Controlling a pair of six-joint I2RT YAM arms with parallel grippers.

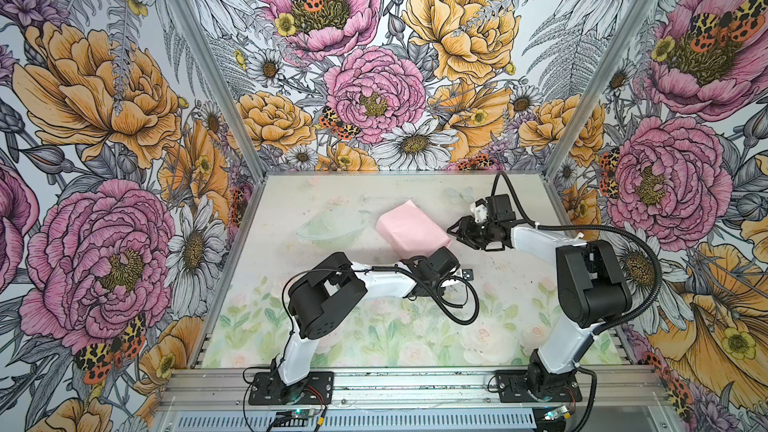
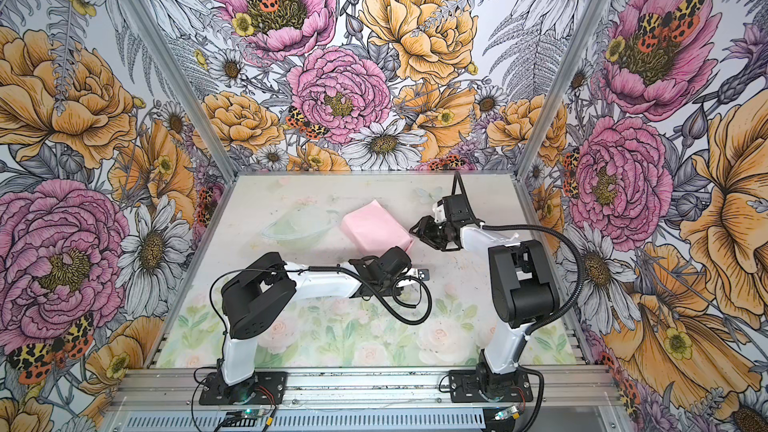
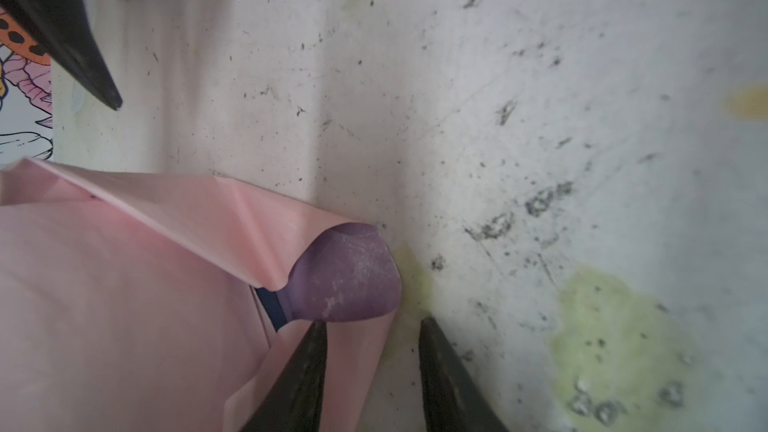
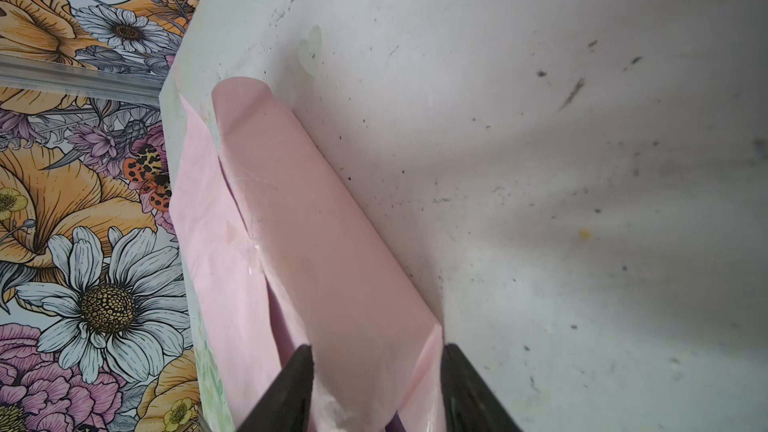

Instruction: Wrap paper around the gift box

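The paper point(image 1: 411, 228) point(image 2: 376, 228) is folded pale pink side out into a bundle at mid-table. The gift box is inside it; only a navy sliver point(image 3: 270, 309) shows beside a lilac flap point(image 3: 345, 272). My left gripper point(image 3: 372, 324) sits at the bundle's near right corner, hidden under its wrist in both top views. Its jaws stand apart, with one fingertip point(image 3: 318, 334) on a pink flap that lies partly between them. My right gripper point(image 4: 378, 349) point(image 1: 455, 231) is at the bundle's right end. Its fingers straddle the folded paper's edge without gripping it.
Floral walls and metal frame posts point(image 1: 249, 118) close in the table point(image 1: 332, 334) on three sides. A finger of my right gripper point(image 3: 83, 56) shows in the left wrist view. The left arm's cable point(image 1: 461, 317) loops over the table in front of the bundle.
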